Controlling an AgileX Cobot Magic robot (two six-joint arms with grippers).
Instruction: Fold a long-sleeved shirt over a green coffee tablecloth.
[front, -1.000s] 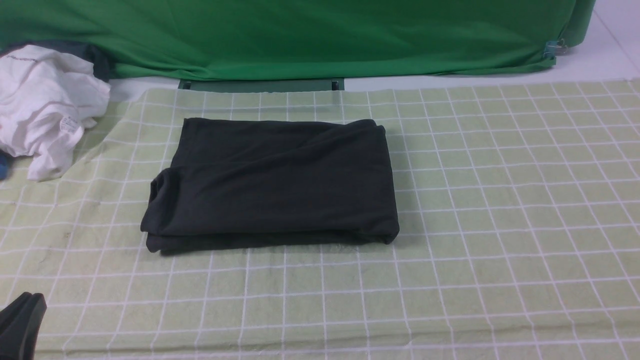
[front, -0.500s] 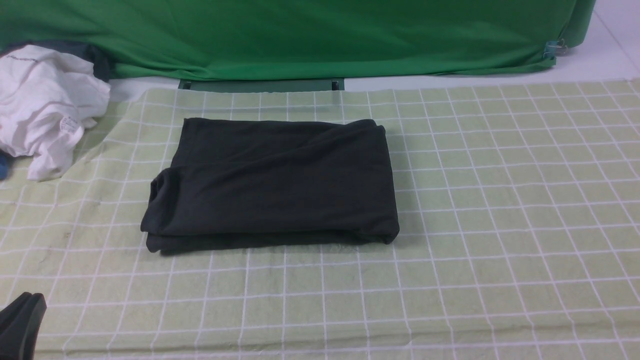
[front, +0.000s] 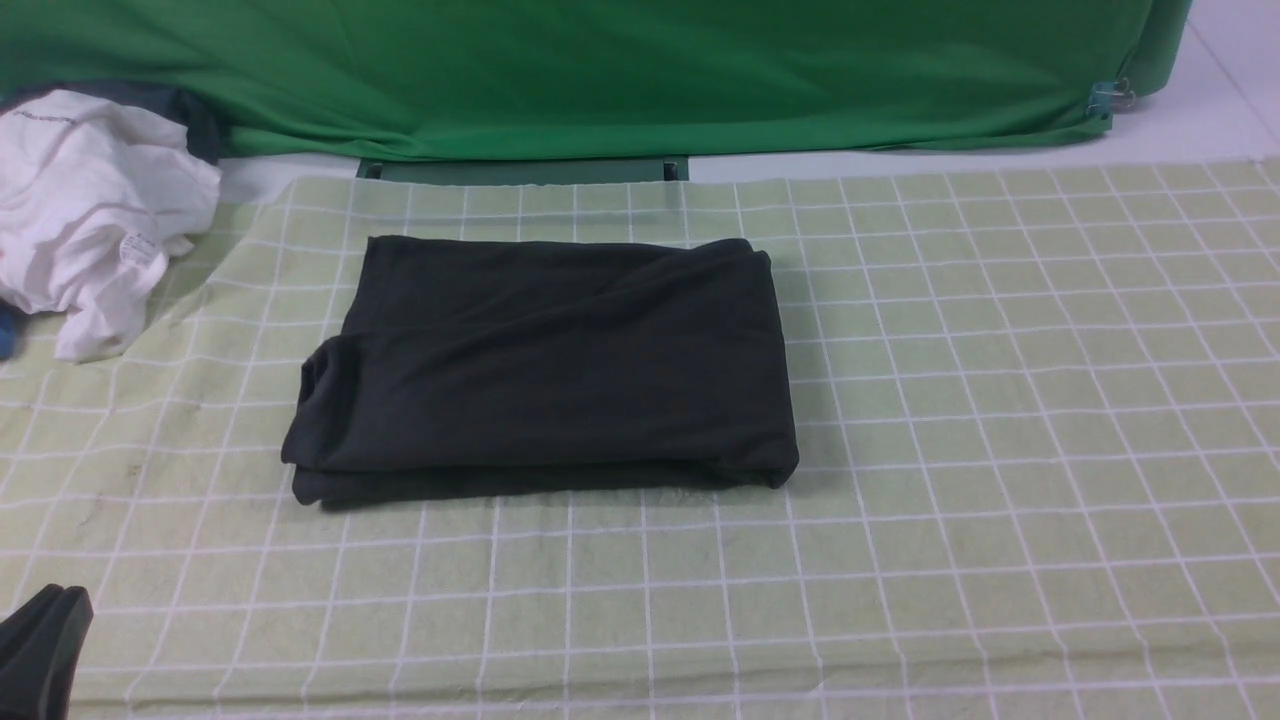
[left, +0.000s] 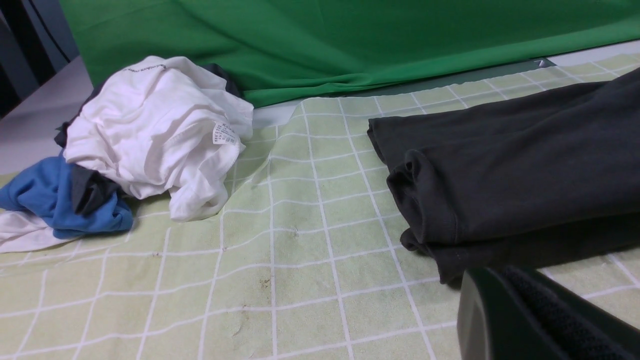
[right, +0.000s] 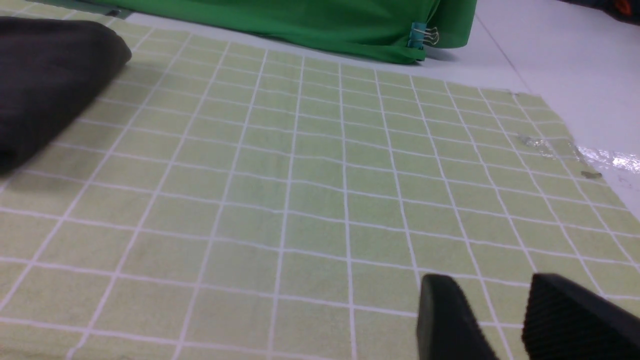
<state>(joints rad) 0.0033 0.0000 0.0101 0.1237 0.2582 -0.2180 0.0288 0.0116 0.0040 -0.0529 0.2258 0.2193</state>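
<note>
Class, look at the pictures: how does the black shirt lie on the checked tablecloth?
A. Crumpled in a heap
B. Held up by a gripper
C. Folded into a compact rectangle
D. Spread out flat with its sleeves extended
C: the shirt lies as a neat layered rectangle on the tablecloth, no gripper touching it.

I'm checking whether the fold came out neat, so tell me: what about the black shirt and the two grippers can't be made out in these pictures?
- long-sleeved shirt: print and neck label hidden inside the fold, all views.
- Its right part: cut off by the frame edge, left wrist view.
- left gripper: only one corner shows in the front view.
- right gripper: absent from the front view; only its fingertips show in its wrist view.
</note>
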